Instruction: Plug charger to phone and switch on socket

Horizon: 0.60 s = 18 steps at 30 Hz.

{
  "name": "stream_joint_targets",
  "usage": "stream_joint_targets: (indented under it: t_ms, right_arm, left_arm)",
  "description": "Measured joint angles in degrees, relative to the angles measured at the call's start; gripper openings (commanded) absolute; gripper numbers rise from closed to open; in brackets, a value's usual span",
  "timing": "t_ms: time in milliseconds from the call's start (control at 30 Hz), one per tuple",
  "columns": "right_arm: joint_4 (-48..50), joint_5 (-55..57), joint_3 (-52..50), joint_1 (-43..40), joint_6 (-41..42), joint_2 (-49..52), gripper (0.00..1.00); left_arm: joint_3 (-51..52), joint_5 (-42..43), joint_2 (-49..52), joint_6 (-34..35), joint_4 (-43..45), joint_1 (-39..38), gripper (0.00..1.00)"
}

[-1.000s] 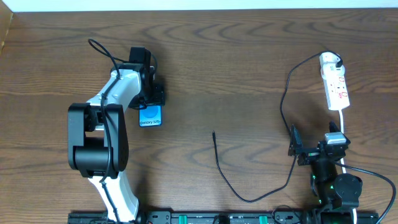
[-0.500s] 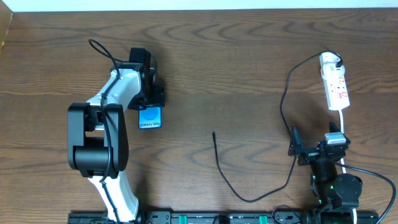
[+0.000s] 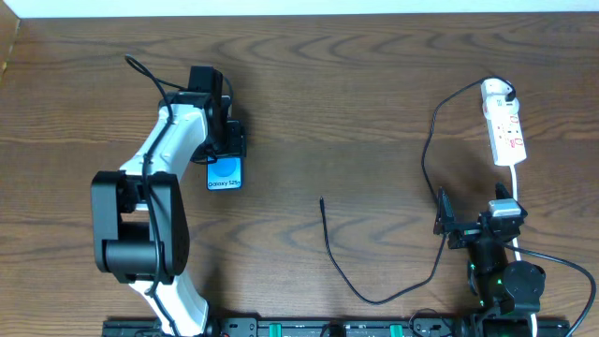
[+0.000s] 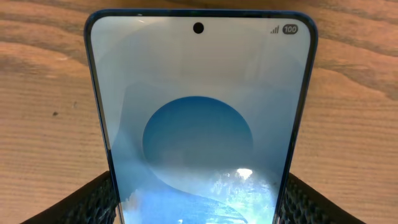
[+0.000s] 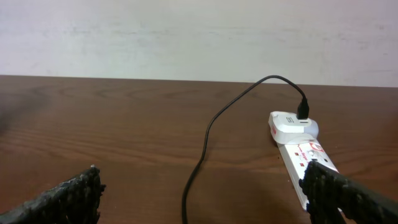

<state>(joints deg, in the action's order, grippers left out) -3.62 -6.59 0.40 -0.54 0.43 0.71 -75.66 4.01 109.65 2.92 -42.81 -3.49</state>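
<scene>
The phone point(image 3: 225, 174), bright blue screen with "Galaxy S25" text, sits at the left of the table. My left gripper point(image 3: 223, 150) is shut on its sides; in the left wrist view the phone point(image 4: 199, 118) fills the frame between both black fingers. The charger cable point(image 3: 374, 298) runs in a loop from its plug tip point(image 3: 322, 200) at table centre to the white socket strip point(image 3: 504, 131) at the far right. My right gripper point(image 3: 474, 227) is open and empty near the front right; the cable point(image 5: 205, 155) and the strip point(image 5: 301, 155) lie ahead of it.
The table's back edge meets a white wall point(image 5: 199, 37). A white cord point(image 3: 516, 183) leads from the strip toward the right arm base. A black rail point(image 3: 299, 328) runs along the front edge.
My left arm has shifted slightly left and back, and the phone moved a little with it. The right arm, cable and strip have not moved.
</scene>
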Motion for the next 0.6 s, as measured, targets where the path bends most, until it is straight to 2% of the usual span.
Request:
stream_joint_targets:
  t_ms: [133, 333, 467, 600]
  right_arm:
    - [0.00, 0.00, -0.02, 0.00, 0.00, 0.00, 0.99]
    - [0.00, 0.00, 0.00, 0.00, 0.00, 0.00, 0.99]
    - [0.00, 0.00, 0.00, 0.00, 0.00, 0.00, 0.99]
    - [0.00, 0.00, -0.02, 0.00, 0.00, 0.00, 0.99]
  left_arm:
    - [0.00, 3.52, -0.07, -0.02, -0.50, 0.02, 0.07]
    - [0.00, 15.89, -0.07, 0.42, 1.46, 0.00, 0.07]
    - [0.07, 27.36, -0.07, 4.35, 5.35, 0.02, 0.07]
    - [0.15, 39.58, -0.07, 11.47, 10.56, 0.02, 0.07]
